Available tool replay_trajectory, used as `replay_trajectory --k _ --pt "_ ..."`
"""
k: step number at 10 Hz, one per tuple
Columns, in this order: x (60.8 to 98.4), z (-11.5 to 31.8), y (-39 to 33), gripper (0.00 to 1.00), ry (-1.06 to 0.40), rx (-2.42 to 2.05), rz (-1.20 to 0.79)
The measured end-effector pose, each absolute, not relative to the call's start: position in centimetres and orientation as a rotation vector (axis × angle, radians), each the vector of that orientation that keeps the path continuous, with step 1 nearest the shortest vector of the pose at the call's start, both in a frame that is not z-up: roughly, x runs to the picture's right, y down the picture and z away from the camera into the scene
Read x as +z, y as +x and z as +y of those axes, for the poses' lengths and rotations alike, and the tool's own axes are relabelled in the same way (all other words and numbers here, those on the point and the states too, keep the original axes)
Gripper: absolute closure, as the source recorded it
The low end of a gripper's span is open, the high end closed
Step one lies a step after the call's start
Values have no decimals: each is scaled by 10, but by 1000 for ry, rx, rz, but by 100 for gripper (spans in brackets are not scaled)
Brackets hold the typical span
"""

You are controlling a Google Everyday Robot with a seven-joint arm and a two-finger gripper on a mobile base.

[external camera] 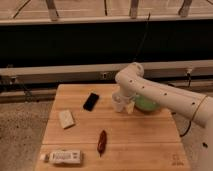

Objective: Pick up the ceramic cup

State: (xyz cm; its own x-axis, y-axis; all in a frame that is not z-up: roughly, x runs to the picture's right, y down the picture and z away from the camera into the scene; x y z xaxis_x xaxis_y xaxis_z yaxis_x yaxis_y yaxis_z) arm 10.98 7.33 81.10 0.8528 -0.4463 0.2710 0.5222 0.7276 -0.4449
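- The wooden table (150, 137) is a pale, plank-grained rectangle with a smooth top
- The ceramic cup (118, 104) is small, plain white and glossy, standing upright with its long axis vertical and its mouth facing up; it sits near the table's far edge, just left of the green bowl (146, 104)
- The green bowl is wide and round, partly hidden behind the arm
- The gripper (123, 103) hangs from the white, smooth-shelled arm (160, 95) right at the cup; whether its fingers are spread or pinching the cup cannot be told
- A flat black phone (91, 101) lies tilted to the cup's left
- A pale squarish sponge (66, 119) lies nearer the left edge
- A slim reddish-brown snack stick (101, 142) lies lengthwise toward the front
- A white capped bottle lies on its side at the front left corner
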Motion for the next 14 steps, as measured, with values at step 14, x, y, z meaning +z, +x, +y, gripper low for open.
replay_trajectory --k 14 --pt "768 29 98 98 -502 -598 -174"
